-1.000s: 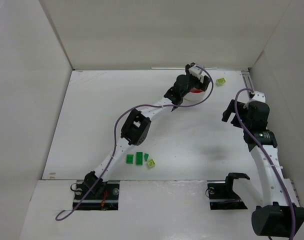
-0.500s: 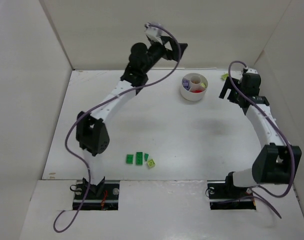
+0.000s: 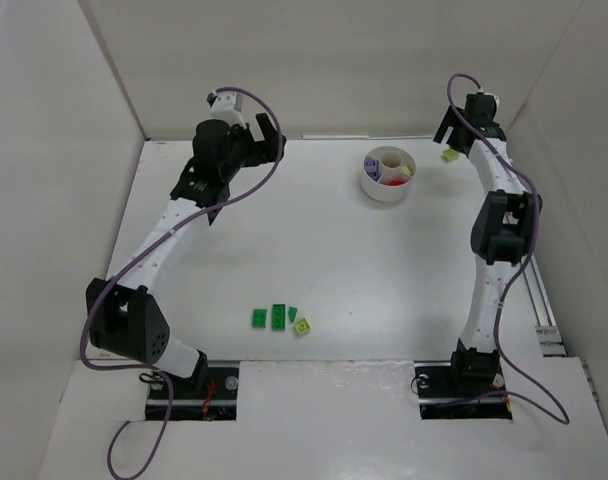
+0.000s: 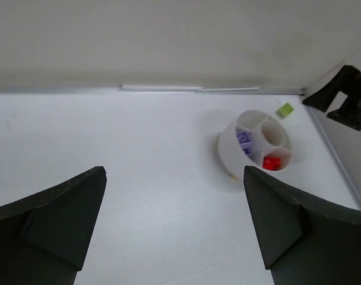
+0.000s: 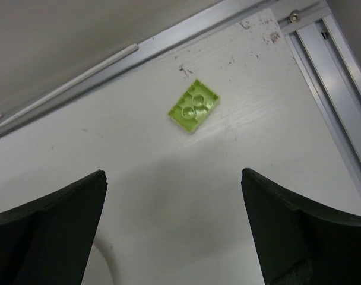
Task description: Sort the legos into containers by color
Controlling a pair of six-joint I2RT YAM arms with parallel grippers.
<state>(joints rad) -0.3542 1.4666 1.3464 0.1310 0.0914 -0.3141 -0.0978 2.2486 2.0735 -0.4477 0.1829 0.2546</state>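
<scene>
Lying flat, lime lego point(image 5: 194, 105) runs diagonally (lower-left to upper-right).

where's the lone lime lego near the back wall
The small lime studded plastic plate lies flat near the table's far right corner, just right of the round white plastic dish, under the right arm's open fingers.

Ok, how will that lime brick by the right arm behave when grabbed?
Likely stiff and light: the lime brick looks like small moulded plastic. It lies flat and thin on the table, so it may slide rather than lift. Flat-sided, it shouldn't roll.
</scene>
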